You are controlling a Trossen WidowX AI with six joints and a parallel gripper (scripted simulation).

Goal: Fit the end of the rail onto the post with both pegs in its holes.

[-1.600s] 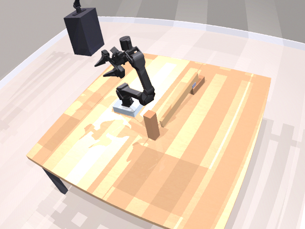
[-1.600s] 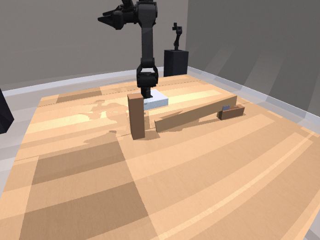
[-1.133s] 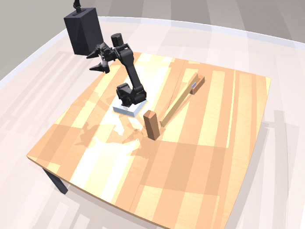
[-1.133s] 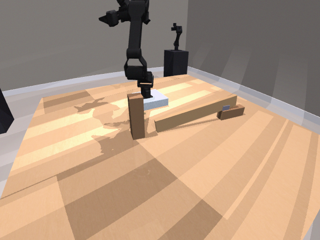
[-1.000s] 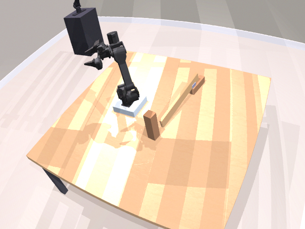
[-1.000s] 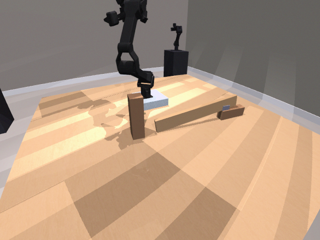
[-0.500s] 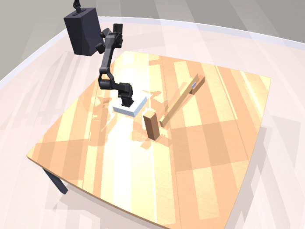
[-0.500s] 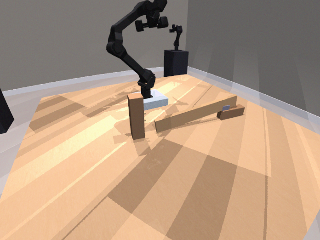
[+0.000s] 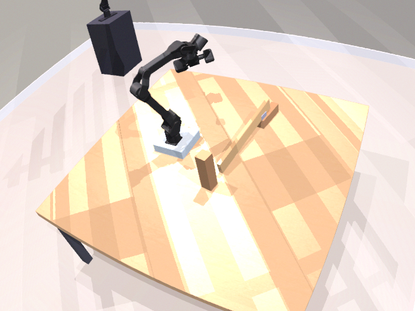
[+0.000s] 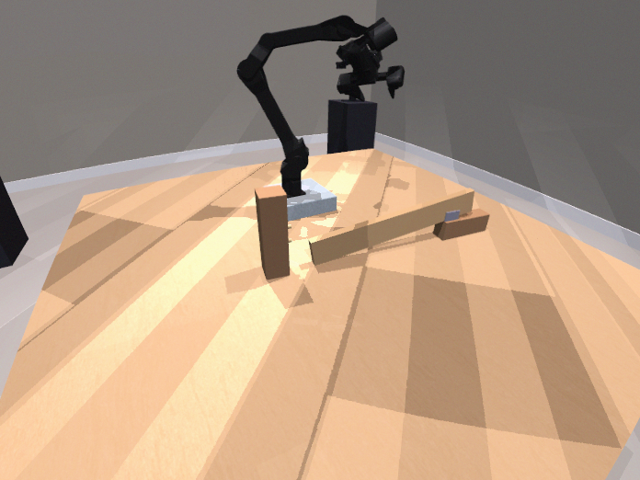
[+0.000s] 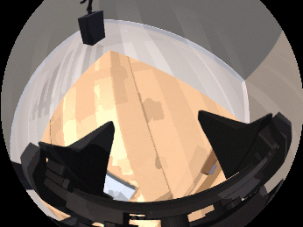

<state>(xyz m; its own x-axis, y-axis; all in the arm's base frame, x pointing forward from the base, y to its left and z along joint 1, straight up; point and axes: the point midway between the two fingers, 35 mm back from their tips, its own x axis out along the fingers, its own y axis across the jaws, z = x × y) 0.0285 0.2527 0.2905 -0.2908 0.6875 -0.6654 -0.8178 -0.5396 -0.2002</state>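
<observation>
The long wooden rail (image 9: 244, 137) (image 10: 384, 229) slopes down from the bracket (image 9: 263, 115) (image 10: 451, 214) (image 11: 213, 169) on the low footboard block (image 9: 271, 116) (image 10: 464, 227). Its near end is down on the table, a short gap from the upright wooden post (image 9: 206, 172) (image 10: 273, 236). The pegs are barely visible on the post's rail side in the exterior view; the holes cannot be made out. My gripper (image 9: 195, 65) (image 10: 377, 97) (image 11: 156, 119) is wide open and empty, high above the table, away from the rail. The post is not visible in the wrist view.
The arm stands on a pale base block (image 9: 188, 146) (image 10: 314, 207) (image 11: 118, 188), beside the post and the rail's near end. A second arm on a dark pedestal (image 9: 115, 47) (image 10: 352, 127) (image 11: 92, 28) stands beyond the table. Striped shadows cross the table (image 9: 291, 235).
</observation>
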